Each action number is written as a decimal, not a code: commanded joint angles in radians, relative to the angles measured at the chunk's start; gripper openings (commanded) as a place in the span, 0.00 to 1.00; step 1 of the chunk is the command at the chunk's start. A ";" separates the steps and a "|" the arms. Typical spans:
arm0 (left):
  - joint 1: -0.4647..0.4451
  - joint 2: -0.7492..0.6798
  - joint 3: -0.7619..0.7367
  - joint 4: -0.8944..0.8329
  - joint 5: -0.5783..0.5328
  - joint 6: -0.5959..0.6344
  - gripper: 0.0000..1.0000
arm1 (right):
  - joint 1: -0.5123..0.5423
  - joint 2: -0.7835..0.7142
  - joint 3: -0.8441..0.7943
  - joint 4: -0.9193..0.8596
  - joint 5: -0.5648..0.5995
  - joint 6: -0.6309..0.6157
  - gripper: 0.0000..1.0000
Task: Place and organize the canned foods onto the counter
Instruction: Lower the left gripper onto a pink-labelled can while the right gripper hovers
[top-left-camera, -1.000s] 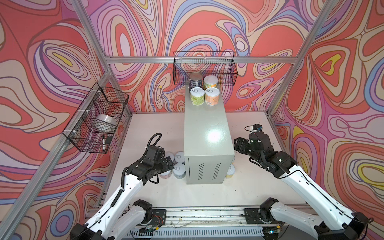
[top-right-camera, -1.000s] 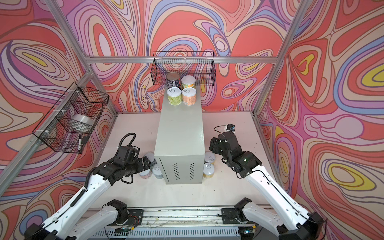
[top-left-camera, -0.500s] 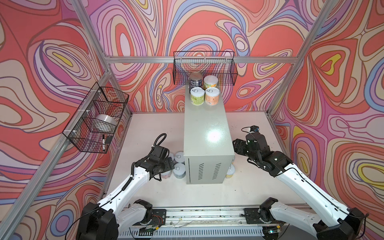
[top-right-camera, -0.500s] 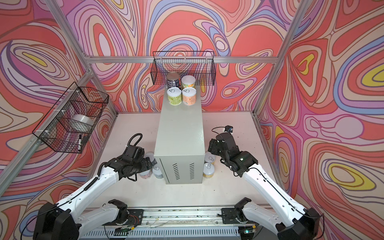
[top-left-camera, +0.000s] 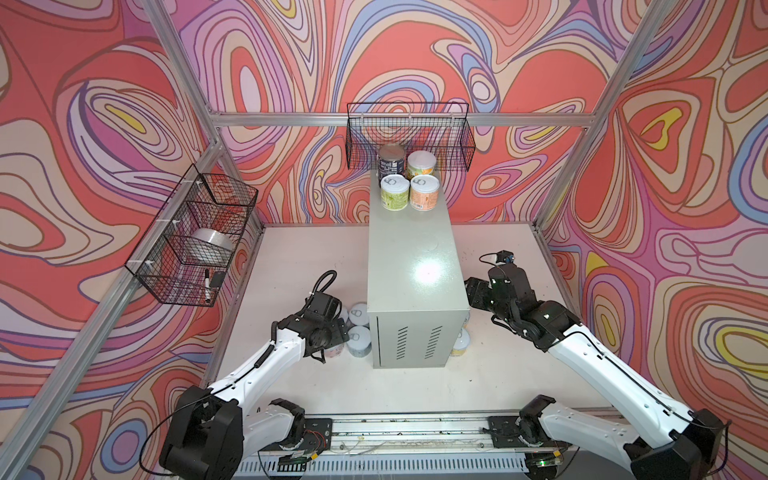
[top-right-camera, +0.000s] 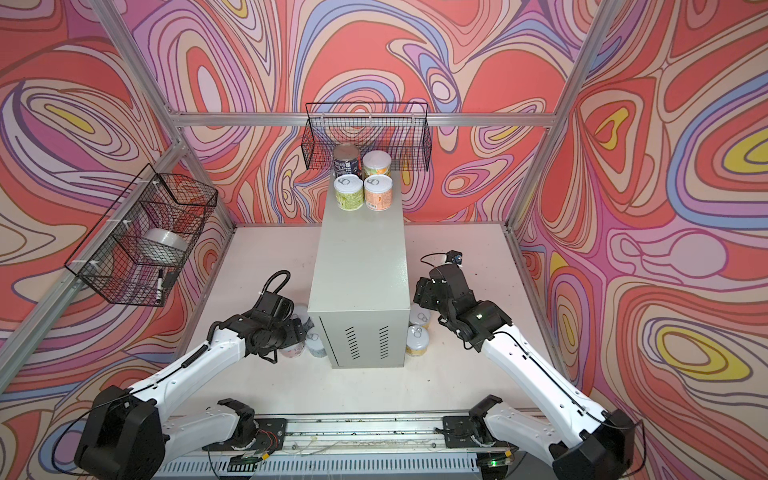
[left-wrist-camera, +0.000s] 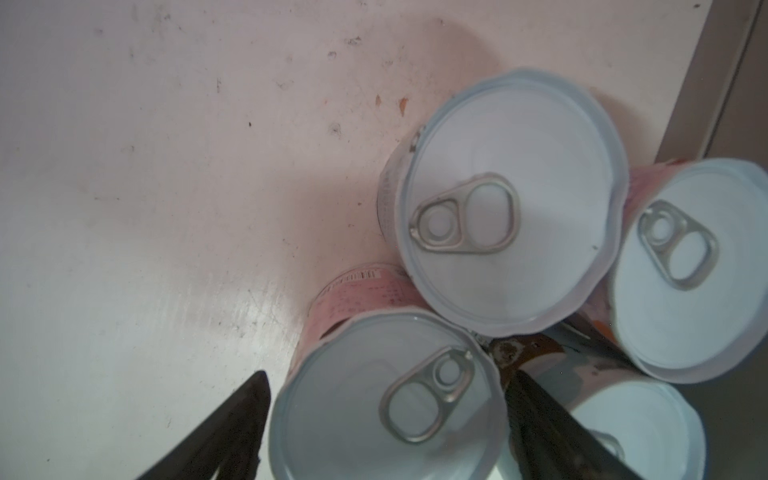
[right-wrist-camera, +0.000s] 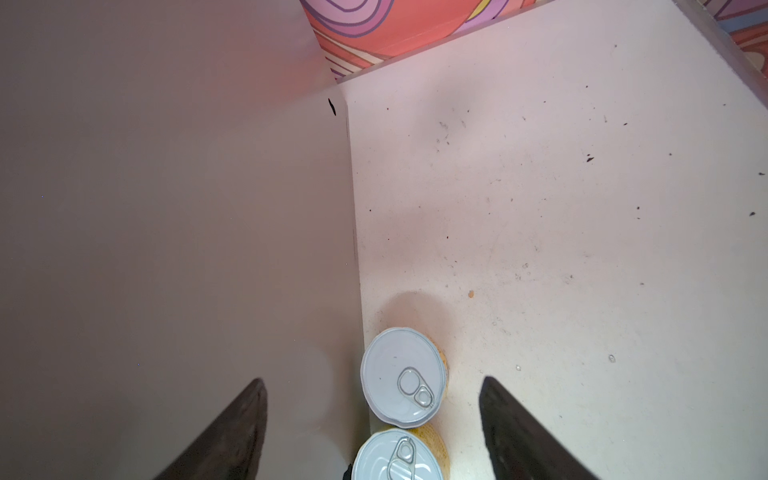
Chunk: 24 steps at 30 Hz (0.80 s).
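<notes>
Left hand (left-wrist-camera: 387, 374) open astride pink can (left-wrist-camera: 374, 419), lower centre of wrist view; clamp not evident. One finger (left-wrist-camera: 540, 428) sits tight beside neighbour cans (left-wrist-camera: 648, 419): lifting could drag or tip them. Right hand (right-wrist-camera: 372, 379) open, empty. Bench (top-left-camera: 415, 266) mid-frame, four cans (top-left-camera: 407, 185) on top.

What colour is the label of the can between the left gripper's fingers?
Pink, with a small barcode; the can shows best in the left wrist view.

Support: white tabletop (top-left-camera: 299, 257) | between jaws of left gripper (left-wrist-camera: 386, 374): we see one pink tin (left-wrist-camera: 386, 399) standing, three other tins (left-wrist-camera: 511, 199) crowded just outside | below the wide-apart jaws of right gripper (right-wrist-camera: 372, 379): two yellow tins (right-wrist-camera: 401, 376) side by side | beside one jaw: grey counter (right-wrist-camera: 166, 208) standing on tabletop
</notes>
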 joint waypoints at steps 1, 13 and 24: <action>-0.004 -0.007 -0.033 0.029 -0.026 -0.045 0.87 | -0.003 0.020 -0.016 0.024 -0.019 0.002 0.82; -0.006 0.025 -0.077 0.105 -0.067 -0.078 0.83 | -0.002 0.031 -0.040 0.057 -0.029 0.019 0.82; -0.050 0.108 -0.064 0.134 -0.094 -0.098 0.80 | -0.004 0.043 -0.069 0.085 -0.019 0.016 0.82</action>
